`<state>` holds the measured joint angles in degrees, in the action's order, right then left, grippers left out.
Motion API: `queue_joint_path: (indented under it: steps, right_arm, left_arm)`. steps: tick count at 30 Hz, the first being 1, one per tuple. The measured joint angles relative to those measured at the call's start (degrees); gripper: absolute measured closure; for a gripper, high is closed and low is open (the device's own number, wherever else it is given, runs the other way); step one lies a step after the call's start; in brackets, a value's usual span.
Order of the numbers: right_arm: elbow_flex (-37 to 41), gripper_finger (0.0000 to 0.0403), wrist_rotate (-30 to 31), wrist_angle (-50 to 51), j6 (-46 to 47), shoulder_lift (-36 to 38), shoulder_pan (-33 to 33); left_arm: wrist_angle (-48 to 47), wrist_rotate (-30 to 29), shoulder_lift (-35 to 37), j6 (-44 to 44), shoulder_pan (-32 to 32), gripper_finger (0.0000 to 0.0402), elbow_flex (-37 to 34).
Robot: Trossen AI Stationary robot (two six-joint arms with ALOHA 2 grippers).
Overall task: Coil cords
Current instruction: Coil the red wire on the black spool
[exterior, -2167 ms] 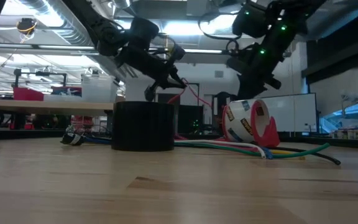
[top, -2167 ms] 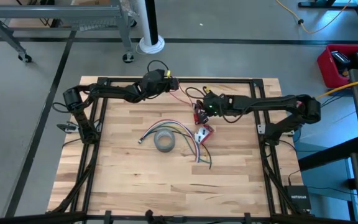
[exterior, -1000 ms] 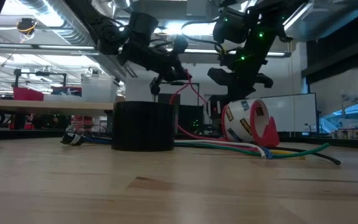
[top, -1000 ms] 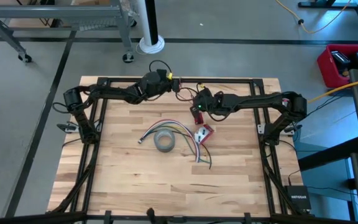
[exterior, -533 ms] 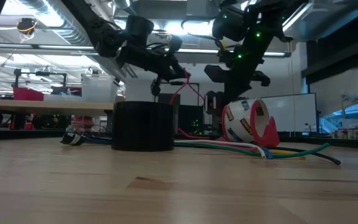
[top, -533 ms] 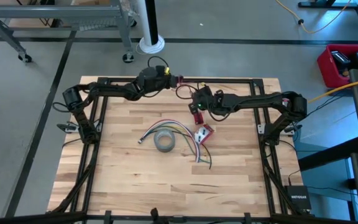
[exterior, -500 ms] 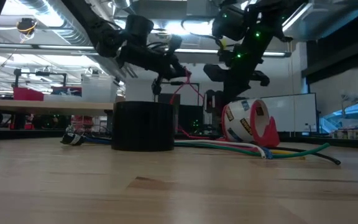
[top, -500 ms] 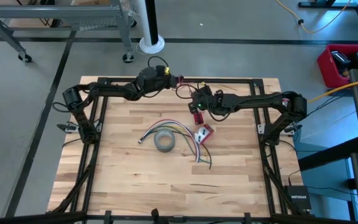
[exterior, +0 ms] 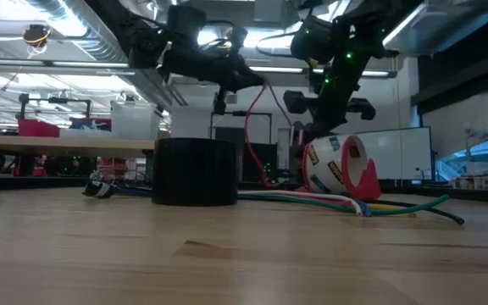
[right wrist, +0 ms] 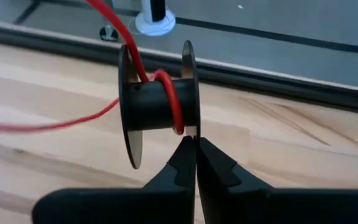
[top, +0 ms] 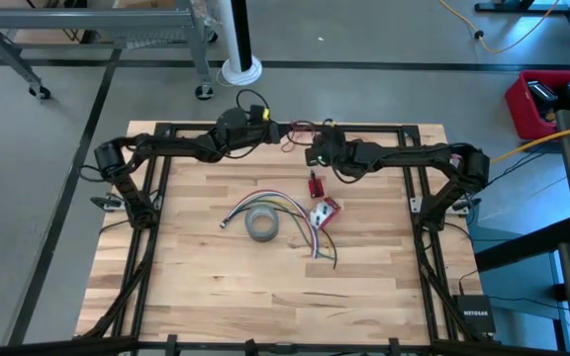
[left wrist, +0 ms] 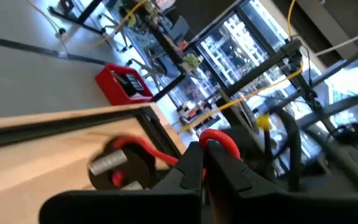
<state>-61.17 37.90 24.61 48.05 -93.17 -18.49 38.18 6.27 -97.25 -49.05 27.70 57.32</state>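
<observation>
Two dark robot arms meet above the far edge of a wooden worktop (top: 196,277), winding a thin red wire (exterior: 250,127) onto a small black spool (right wrist: 157,102). The right gripper (right wrist: 196,146) is clenched on the rim of one of the spool's flat end discs, holding it in the air with its barrel crosswise; one turn of red wire already wraps the barrel. The left gripper (left wrist: 202,163) is clenched on the same wire, which loops over its fingertips, and the slack hangs in a long curve down toward the worktop. Near the middle of the worktop lie a grey tape roll (top: 261,224), a fan of coloured cables (top: 300,220) and a red-and-white tape dispenser (top: 324,211). To wind well, the left gripper would likely need to keep light tension and guide each turn beside the last, between the two discs, so that no loop slips over a rim.
</observation>
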Motion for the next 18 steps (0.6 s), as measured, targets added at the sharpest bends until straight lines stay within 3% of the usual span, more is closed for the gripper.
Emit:
queue_joint_path:
  steps: [18]
  right_arm:
    - [0.0, 0.0398, -3.0, -8.6, 1.4, 0.0, 0.0]
  left_arm:
    - [0.7, 0.3, 0.0, 4.7, -6.9, 0.0401, 0.0]
